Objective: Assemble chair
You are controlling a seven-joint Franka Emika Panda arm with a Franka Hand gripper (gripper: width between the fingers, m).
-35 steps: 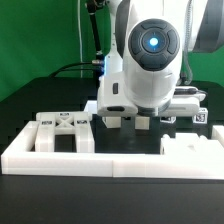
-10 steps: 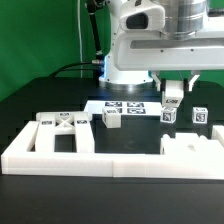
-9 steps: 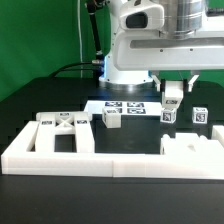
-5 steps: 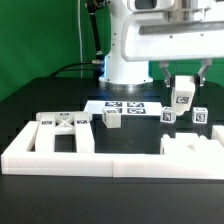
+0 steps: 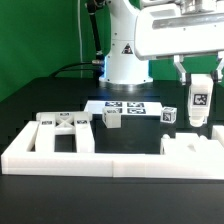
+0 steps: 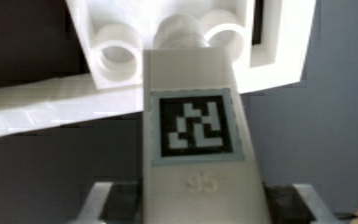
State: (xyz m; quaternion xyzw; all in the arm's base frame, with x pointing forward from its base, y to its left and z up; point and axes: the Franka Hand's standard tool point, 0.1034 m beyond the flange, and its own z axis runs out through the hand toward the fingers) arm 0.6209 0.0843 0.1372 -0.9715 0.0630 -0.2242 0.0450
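Currently the gripper (image 5: 198,80) sits in the upper part of the exterior view's right, clamped on a chair leg (image 5: 198,103). The leg hangs upright, with its square tag facing the camera. Its lower end comes close above a flat white part (image 5: 195,145) at the lower right. There is no contact between the two.

In the wrist view, the chair leg (image 6: 194,120) fills the centre of the picture with its tag clearly visible. The two fingers (image 6: 105,203) press against its opposite sides.

On the black table (image 5: 30,95):
- A ladder-like frame (image 5: 62,130) lies at the exterior view's left.
- A leg block (image 5: 111,117) stands near the centre.
- A small tagged block (image 5: 168,117) stands just beside the held leg.
- The marker board (image 5: 125,106) lies flat behind the leg block.
- A long border rail (image 5: 100,160) runs across the foreground.
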